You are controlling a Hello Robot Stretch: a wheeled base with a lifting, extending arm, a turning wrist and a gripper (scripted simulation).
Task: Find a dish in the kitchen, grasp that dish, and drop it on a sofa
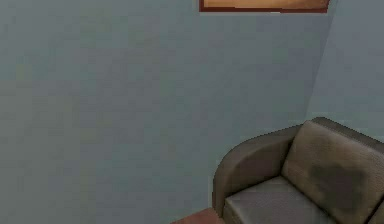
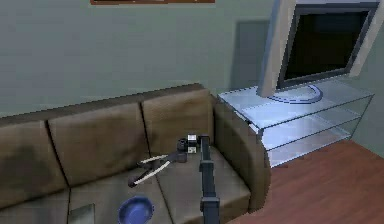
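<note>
On the sofa [image 2: 100, 128] seat, low in the arm side view, lies a blue dish [image 2: 136, 210], near the gripper [image 2: 140, 172]. The gripper holds nothing, and its jaws stand open. A TV [image 2: 318, 45] stands beside the sofa.

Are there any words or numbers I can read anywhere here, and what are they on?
None can be read.
The TV screen is dark and blank.
The wall picture shows no letters.
The white squares on the arm bear black marks, too small to read.
</note>
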